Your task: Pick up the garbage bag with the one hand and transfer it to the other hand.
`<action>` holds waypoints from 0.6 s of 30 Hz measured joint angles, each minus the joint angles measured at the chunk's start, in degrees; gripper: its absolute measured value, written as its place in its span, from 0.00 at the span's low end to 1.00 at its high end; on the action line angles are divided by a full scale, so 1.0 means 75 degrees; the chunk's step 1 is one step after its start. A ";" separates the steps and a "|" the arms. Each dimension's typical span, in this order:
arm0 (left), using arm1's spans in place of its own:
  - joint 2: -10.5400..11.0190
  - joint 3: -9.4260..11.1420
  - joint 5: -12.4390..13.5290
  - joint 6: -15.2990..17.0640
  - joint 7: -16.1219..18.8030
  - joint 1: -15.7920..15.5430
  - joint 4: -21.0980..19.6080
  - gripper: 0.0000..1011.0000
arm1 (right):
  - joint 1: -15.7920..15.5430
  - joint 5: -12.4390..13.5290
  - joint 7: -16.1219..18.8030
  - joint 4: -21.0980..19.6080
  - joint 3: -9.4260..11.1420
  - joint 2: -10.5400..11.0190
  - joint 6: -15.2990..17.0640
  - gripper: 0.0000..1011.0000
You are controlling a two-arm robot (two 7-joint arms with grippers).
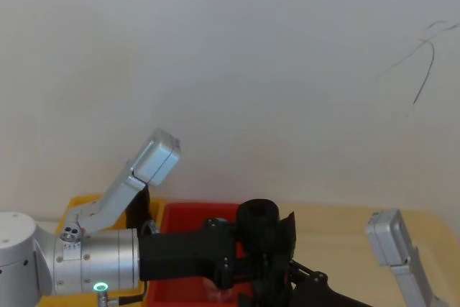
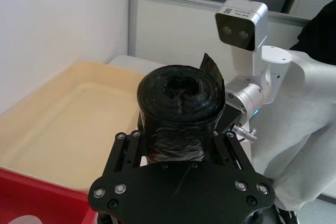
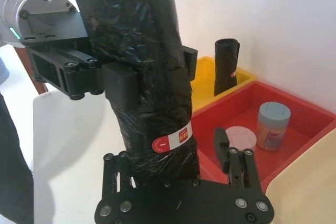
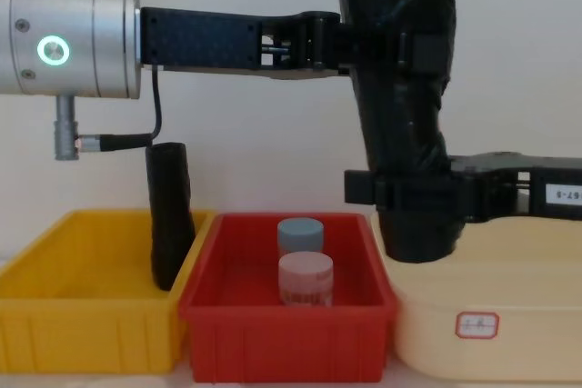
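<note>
Hanging upright in mid-air over the spot where the red bin (image 4: 282, 315) meets the cream tray (image 4: 509, 315), the garbage bag (image 4: 405, 115) is clamped on its upper half by the jaws of the left gripper (image 4: 391, 47), which reaches in level from the left. The right gripper (image 4: 409, 195) comes in from the right with its jaws open around the bag's lower end, one finger (image 3: 223, 148) standing just clear of the plastic.

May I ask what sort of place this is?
Likely an indoor robot test bench: yellow bin, red bin and cream tub in a row against a plain white wall; above them the left pincer holds the garbage bag, the right pincer around its lower end.
</note>
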 joint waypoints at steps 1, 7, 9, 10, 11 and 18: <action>0.0004 0.0002 -0.0013 0.0011 0.0006 0.0004 -0.0009 0.51 | 0.0002 0.0002 -0.0008 0.0005 -0.0001 -0.0003 0.0000 0.86; 0.0017 0.0006 -0.0043 0.0040 0.0016 0.0014 -0.0036 0.51 | 0.0012 0.0011 -0.0045 0.0037 -0.0006 -0.0019 -0.0001 0.70; 0.0020 0.0007 -0.0053 0.0048 0.0019 0.0017 -0.0042 0.51 | 0.0016 0.0013 -0.0057 0.0045 -0.0008 -0.0021 -0.0002 0.67; 0.0021 0.0008 -0.0056 0.0051 0.0019 0.0018 -0.0045 0.51 | 0.0018 0.0014 -0.0062 0.0048 -0.0009 -0.0022 -0.0002 0.67; 0.0022 0.0009 -0.0065 0.0058 0.0020 0.0019 -0.0050 0.51 | 0.0019 0.0016 -0.0066 0.0049 -0.0010 -0.0022 -0.0003 0.66; 0.0025 0.0017 -0.0086 0.0077 0.0018 0.0024 -0.0067 0.68 | 0.0020 0.0041 -0.0095 0.0059 -0.0012 -0.0016 -0.0058 0.56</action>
